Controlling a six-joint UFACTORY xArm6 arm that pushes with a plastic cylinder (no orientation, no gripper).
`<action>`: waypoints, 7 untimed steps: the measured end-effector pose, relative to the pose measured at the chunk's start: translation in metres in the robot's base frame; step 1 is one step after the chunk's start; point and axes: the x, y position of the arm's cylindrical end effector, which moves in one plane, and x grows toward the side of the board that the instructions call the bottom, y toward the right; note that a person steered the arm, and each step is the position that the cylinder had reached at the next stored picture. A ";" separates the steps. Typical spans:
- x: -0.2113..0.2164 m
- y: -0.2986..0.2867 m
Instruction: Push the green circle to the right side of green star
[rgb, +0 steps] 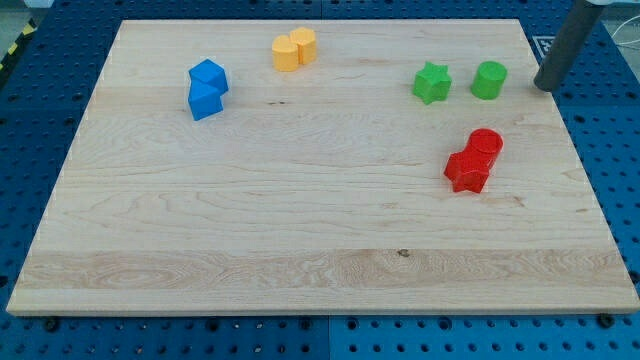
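The green circle (489, 79) stands on the wooden board near the view's top right, just right of the green star (432, 82), with a small gap between them. My tip (543, 87) is at the board's right edge, to the right of the green circle and apart from it.
Two red blocks (472, 160) touch each other below the green pair. Two yellow blocks (294, 48) sit at the top centre. Two blue blocks (206, 88) sit at the upper left. The board's right edge (570, 140) borders a blue perforated table.
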 end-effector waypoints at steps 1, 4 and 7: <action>0.000 -0.018; 0.000 -0.057; -0.001 -0.087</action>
